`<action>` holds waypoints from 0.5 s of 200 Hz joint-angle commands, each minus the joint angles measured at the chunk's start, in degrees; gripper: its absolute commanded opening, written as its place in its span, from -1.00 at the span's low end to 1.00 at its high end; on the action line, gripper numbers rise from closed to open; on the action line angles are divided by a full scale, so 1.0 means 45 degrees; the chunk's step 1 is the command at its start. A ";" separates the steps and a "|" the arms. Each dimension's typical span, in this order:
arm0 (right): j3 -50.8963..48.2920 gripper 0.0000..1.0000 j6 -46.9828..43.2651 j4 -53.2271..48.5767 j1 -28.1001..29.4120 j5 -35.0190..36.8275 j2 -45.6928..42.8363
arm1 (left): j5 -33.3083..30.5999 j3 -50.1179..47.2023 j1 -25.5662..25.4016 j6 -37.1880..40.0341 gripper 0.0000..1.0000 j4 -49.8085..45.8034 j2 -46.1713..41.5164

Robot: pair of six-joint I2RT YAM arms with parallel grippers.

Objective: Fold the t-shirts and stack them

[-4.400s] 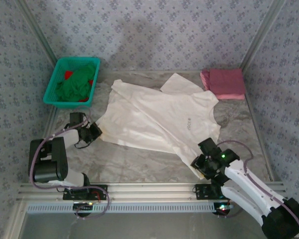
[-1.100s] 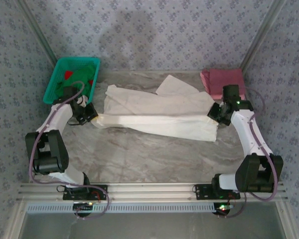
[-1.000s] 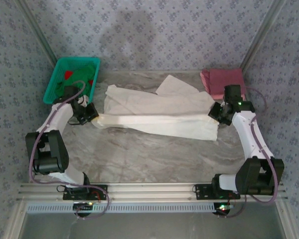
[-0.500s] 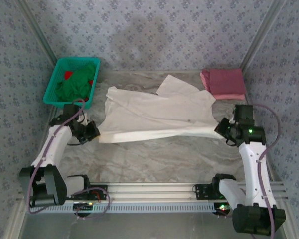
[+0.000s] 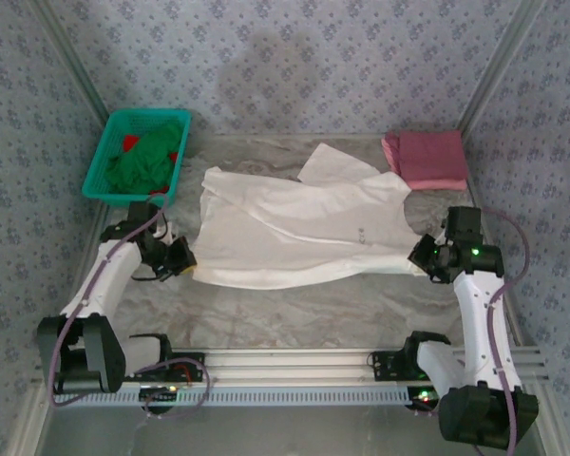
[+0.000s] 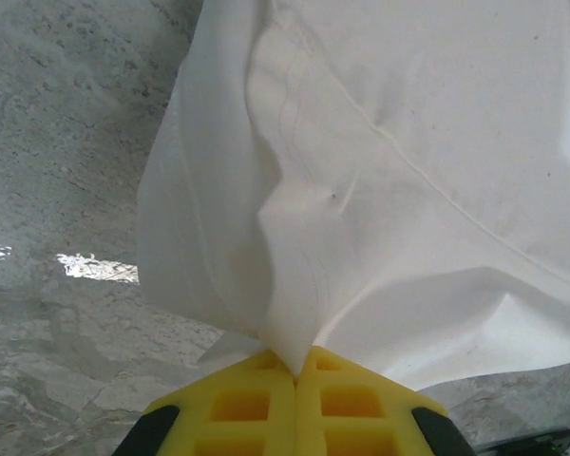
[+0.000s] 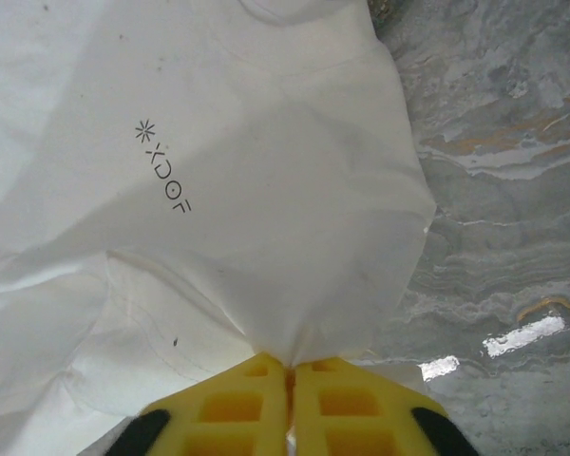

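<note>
The cream-white t-shirt (image 5: 299, 233) lies spread across the middle of the marble table, its small grey chest mark (image 7: 161, 169) facing up. My left gripper (image 5: 182, 258) is shut on the shirt's near left corner. In the left wrist view the cloth (image 6: 389, 180) bunches into the closed yellow fingers (image 6: 237, 407). My right gripper (image 5: 424, 255) pinches the near right corner, with the fabric (image 7: 266, 237) gathered between its yellow fingers (image 7: 347, 404). The dusty pink t-shirt (image 5: 427, 157) sits folded at the back right.
A teal mesh basket (image 5: 103, 160) with green cloth in it stands at the back left. Patterned walls close in the left, back and right sides. An aluminium rail (image 5: 285, 361) runs along the near edge between the arm bases.
Both grippers have drawn back toward the near edge with the white shirt's corners. The shirt's near edge is now held up off the table.
</note>
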 commanded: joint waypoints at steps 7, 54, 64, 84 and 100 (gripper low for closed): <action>0.0012 -0.34 -0.0255 -0.0814 -0.0158 -0.0765 -0.0503 | -0.0325 -0.0258 -0.0515 -0.0897 -0.76 -0.0111 -0.0678; 0.0611 -0.36 0.0190 -0.1148 -0.0313 -0.1224 -0.0824 | -0.1004 -0.0971 -0.0538 -0.1650 -0.77 0.0816 -0.1061; 0.0396 -0.35 0.0176 -0.1085 -0.0306 -0.1615 -0.0222 | -0.1074 -0.1239 -0.0528 -0.1849 -0.78 0.1143 -0.1016; -0.0381 -0.32 0.0081 -0.0312 -0.0306 -0.2113 0.0728 | -0.1518 -0.2026 -0.0513 -0.2318 -0.79 0.2205 -0.1098; -0.0830 -0.31 0.0075 0.0156 -0.0059 -0.2228 0.1490 | -0.1664 -0.2702 -0.0428 -0.2639 -0.81 0.3479 -0.0942</action>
